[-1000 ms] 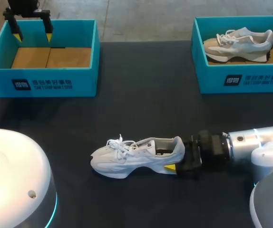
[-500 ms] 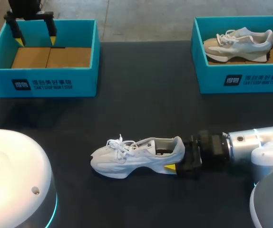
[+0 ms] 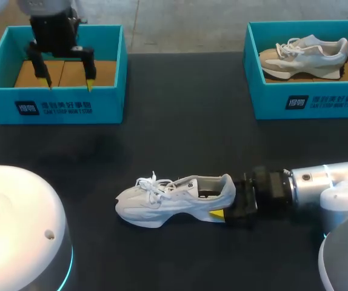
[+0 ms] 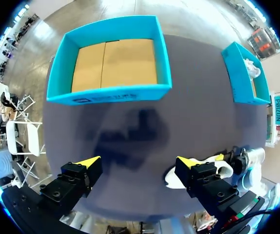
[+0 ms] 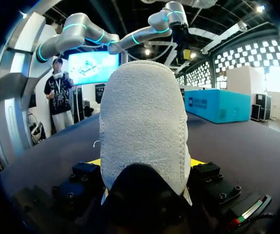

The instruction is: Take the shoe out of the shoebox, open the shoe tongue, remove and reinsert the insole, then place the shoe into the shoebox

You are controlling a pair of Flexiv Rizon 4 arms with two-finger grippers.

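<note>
Likely light and soft-sided, the shoe (image 3: 168, 201) handles best by its stiffer heel, where the right gripper (image 3: 225, 205) clamps it; the left gripper (image 3: 68, 81) hangs spread, empty.

White lettering with a square logo marks the near wall of the left shoebox (image 3: 110, 109) and the right shoebox (image 3: 265, 104)
</note>
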